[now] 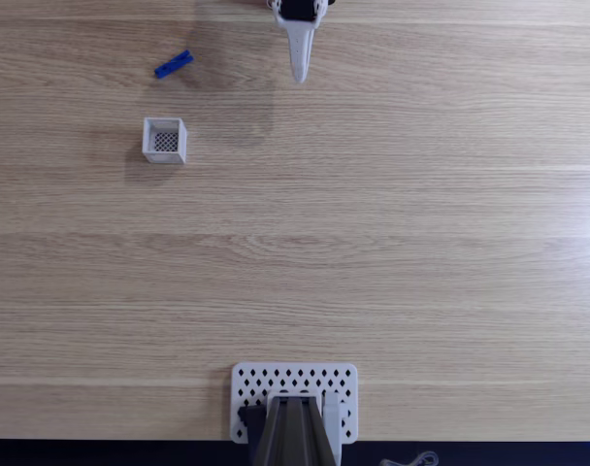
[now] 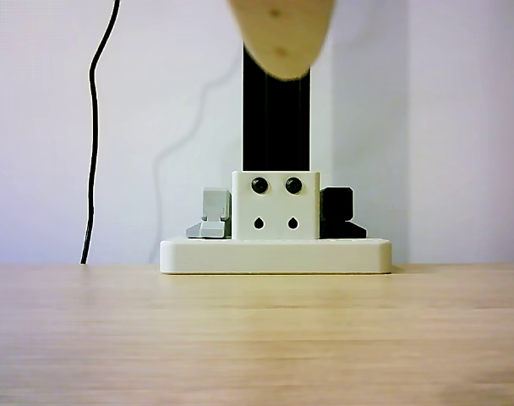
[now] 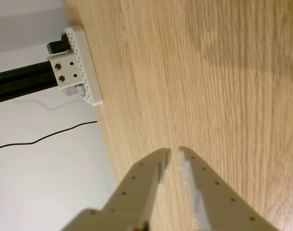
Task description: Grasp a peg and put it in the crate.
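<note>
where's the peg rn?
In the fixed view the peg lies on the table at upper left, just above the crate and left of the gripper.

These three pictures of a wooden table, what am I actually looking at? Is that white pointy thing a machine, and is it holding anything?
Yes. The white pointy thing is the gripper of a small robot arm, its two-fingered hand. The fixed view looks straight down on the wooden table. There lie a small blue peg and, just below it in that view and apart from it, a tiny white crate with a dark mesh bottom. At the bottom edge stands a white perforated plate carrying a dark post. The wrist view comes from a camera riding on the arm: you see the gripper, its fingers nearly closed with a narrow gap and nothing held. The other view looks low across the table at that plate and post.
</note>
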